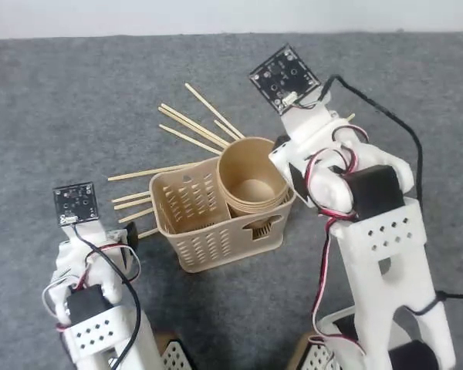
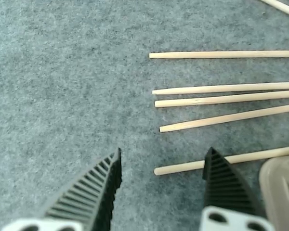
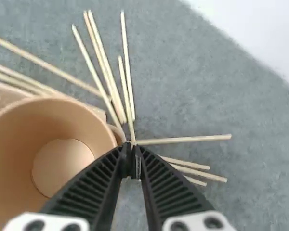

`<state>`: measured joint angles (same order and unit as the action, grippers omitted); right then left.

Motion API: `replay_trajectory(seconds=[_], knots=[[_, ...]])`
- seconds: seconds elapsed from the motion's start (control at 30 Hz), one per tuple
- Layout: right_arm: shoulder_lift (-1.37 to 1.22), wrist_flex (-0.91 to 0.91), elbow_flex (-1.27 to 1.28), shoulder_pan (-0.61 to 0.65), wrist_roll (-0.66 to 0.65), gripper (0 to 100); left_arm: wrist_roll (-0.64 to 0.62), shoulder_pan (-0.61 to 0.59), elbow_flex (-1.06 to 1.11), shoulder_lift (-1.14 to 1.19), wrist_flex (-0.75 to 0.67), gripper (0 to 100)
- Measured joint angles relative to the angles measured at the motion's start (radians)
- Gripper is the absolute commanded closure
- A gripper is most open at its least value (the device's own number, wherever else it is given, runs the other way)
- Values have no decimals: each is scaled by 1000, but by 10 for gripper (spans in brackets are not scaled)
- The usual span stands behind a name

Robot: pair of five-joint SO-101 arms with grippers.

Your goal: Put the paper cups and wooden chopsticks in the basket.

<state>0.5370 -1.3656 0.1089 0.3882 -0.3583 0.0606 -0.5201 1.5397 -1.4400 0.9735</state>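
Paper cups (image 1: 251, 185): nested stack, upright, mouth up, inside the basket (image 1: 208, 239) at the end nearer the right arm. The basket stands mid-table on grey carpet (image 1: 54, 116).

Loose chopsticks (image 1: 197, 123): fanned on the carpet behind the basket, more beside it on the left arm's side.

Right gripper (image 3: 132, 153): just beside the cup rim, behind the basket. Its jaws are pressed nearly together, holding nothing.

Left gripper (image 2: 164, 161): low over the carpet beside the basket corner, jaws spread. The tip of the nearest chopstick (image 2: 183, 167) lies between them, not gripped.
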Motion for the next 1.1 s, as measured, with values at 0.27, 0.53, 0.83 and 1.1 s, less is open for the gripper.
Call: replay_trajectory(seconds=[0.27, 0.53, 0.83, 1.1], knots=[[0, -9, -41, 2, -2, 992, 0, 0, 0, 0, 0, 739], [2, -41, -75, 20, -2, 992, 0, 0, 0, 0, 0, 739], [14, 40, 44, 18, -2, 992, 0, 0, 0, 0, 0, 739], [25, -106, -379, -127, -6, 970, 0, 0, 0, 0, 0, 739]])
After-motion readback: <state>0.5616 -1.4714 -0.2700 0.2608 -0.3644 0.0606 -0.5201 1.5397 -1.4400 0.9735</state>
